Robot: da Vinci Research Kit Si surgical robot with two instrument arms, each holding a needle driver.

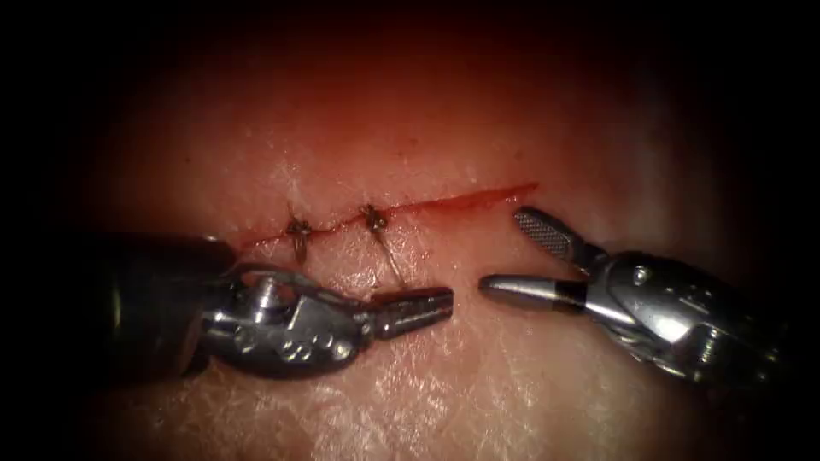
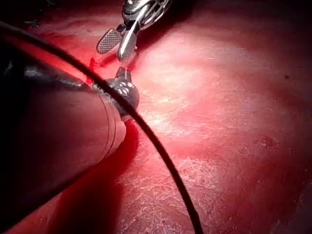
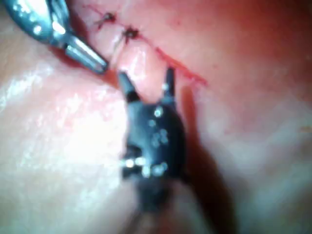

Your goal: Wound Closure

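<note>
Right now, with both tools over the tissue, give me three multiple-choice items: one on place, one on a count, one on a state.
1. Where do the knots sit along the cut?
A. toward its left end
B. toward its right end
C. off the cut, on bare tissue

2. How many knots are tied on the cut?
A. none
B. two
C. five

3. How do the right tool's jaws stand?
A. shut on thread
B. shut on tissue
C. open, holding nothing

Answers:
1. A: both knots lie on the cut's left part, above the left tool, while the right stretch is unstitched.
2. B: the endoscope view shows two dark knots, the second with a thread tail trailing down.
3. C: the two jaws are spread apart, one showing its ridged face, with nothing between them.
</note>
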